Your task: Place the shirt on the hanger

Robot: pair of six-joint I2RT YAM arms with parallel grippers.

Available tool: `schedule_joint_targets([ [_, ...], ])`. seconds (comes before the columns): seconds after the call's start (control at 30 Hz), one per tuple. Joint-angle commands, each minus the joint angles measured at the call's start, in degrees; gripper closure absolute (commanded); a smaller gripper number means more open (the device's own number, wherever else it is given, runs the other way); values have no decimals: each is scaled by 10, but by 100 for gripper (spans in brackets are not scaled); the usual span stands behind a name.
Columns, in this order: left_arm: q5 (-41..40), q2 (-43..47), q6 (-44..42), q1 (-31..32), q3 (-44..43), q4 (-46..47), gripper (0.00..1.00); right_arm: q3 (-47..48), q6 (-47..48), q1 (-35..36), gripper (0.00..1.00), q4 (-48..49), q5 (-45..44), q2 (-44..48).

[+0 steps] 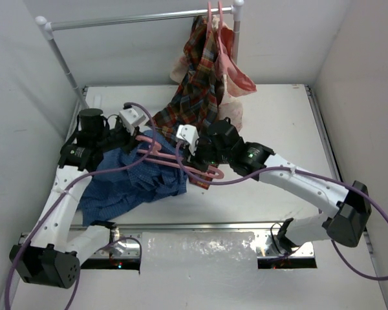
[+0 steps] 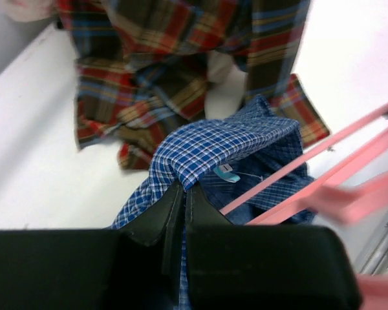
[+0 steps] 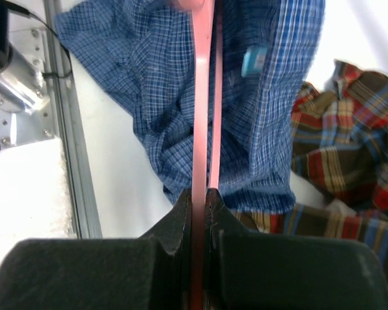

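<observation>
The blue check shirt (image 1: 132, 184) lies bunched on the table at the left, with its upper part lifted. My left gripper (image 1: 138, 141) is shut on a fold of the shirt near the collar; in the left wrist view the fabric (image 2: 226, 145) drapes over the closed gripper (image 2: 181, 188). The pink hanger (image 1: 200, 172) runs across the shirt's top between both grippers. My right gripper (image 1: 185, 155) is shut on it. In the right wrist view the hanger bar (image 3: 201, 97) runs out of the closed gripper (image 3: 199, 192) into the shirt opening (image 3: 142, 71).
A red plaid shirt (image 1: 197, 84) and a peach garment (image 1: 236, 74) hang from the rail (image 1: 136, 19) at the back; the plaid's tail lies on the table behind the grippers (image 2: 155, 71). A metal strip (image 1: 200, 226) edges the table front. Walls stand on both sides.
</observation>
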State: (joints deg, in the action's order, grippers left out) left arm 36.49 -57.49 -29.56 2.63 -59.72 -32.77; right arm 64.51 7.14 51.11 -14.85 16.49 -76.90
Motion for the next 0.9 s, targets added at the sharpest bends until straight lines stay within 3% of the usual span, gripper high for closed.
schedule_joint_targets([
  [0.0, -8, 14, 7, 48, 13, 24, 100, 37, 0, 1, 100, 73, 59, -25],
  [0.23, 117, 41, -68, 51, -7, -53, 100, -2, -43, -38, 100, 173, 114, -52],
  [0.47, 97, 84, -72, 51, 42, -35, 100, -76, -56, -50, 100, 281, 130, -37],
  [0.53, 78, 71, -84, 51, 52, -49, 88, -94, -56, -50, 100, 306, 113, -33],
  [0.67, 43, 64, -126, 51, 60, -76, 53, -106, -43, -54, 100, 314, 110, -45],
  [0.7, 16, 74, -131, 51, 60, -77, 50, -107, -41, -55, 100, 307, 111, -47],
  [0.77, -14, 89, -132, 49, 65, -69, 23, -110, -39, -55, 100, 305, 110, -55],
  [0.87, -59, 105, -138, 47, 60, -62, 13, -114, -41, -57, 100, 311, 113, -65],
])
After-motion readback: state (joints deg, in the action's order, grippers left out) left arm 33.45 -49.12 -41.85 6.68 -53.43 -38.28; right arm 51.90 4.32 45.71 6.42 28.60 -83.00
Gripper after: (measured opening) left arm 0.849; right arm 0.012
